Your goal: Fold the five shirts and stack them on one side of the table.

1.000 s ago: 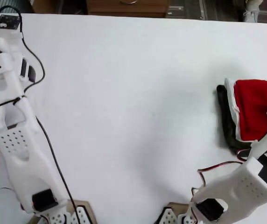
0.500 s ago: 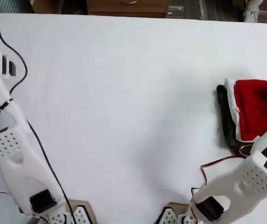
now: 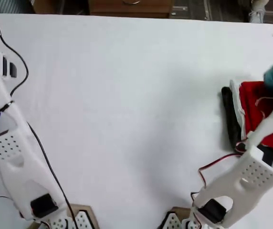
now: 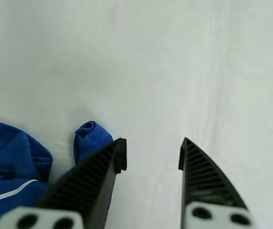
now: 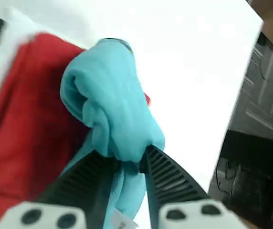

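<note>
White table (image 3: 127,95), arms at the near edge: the right gripper (image 5: 127,160) is clamping a bunched teal shirt (image 5: 112,109) and holding it just above the red shirt (image 3: 258,107), which is lying on a white shirt and a black one (image 3: 229,119) at the table's right edge, so the stack is sitting approx. straight below. The left gripper (image 4: 152,148), jaws wide w/ nothing btwn, is hovering beside the crumpled blue shirt (image 4: 12,152), far left.

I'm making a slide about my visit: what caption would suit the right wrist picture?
Right gripper shut on a teal shirt, held over the red shirt on the white table.
</note>
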You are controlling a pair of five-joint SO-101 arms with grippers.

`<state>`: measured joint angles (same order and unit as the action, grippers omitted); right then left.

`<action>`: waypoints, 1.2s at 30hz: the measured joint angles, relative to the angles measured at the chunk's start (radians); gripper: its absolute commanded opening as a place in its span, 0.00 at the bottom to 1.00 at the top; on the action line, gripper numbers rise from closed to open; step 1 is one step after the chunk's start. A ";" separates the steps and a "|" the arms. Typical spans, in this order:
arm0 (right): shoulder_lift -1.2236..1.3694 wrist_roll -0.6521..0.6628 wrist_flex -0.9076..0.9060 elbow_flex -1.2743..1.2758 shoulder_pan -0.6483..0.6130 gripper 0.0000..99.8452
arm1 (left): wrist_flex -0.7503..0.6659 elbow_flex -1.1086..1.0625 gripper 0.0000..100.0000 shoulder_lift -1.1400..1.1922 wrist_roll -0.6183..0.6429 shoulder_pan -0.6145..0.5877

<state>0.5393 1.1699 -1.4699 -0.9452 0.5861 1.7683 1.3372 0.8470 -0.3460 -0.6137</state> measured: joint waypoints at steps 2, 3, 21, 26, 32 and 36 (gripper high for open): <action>0.000 -0.006 -0.032 0.000 -0.043 0.02 | 0.000 0.000 0.20 0.000 0.000 0.008; 0.000 -0.011 -0.049 0.000 -0.063 0.02 | 0.000 0.000 0.20 0.000 0.000 0.011; 0.052 -0.034 -0.072 -0.060 -0.041 0.02 | 0.000 0.000 0.20 0.000 0.000 0.014; -0.003 -0.034 -0.072 -0.135 0.057 0.02 | 0.000 0.000 0.20 0.000 0.000 0.014; -0.060 -0.034 -0.072 -0.163 0.157 0.02 | 0.000 0.000 0.20 0.003 0.000 0.014; -0.083 -0.034 -0.072 -0.163 0.213 0.02 | 0.000 0.000 0.20 0.003 0.000 0.029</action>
<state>0.4565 1.1362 -1.5420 -1.1078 0.7994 1.7683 1.3372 0.8500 -0.3460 -0.5846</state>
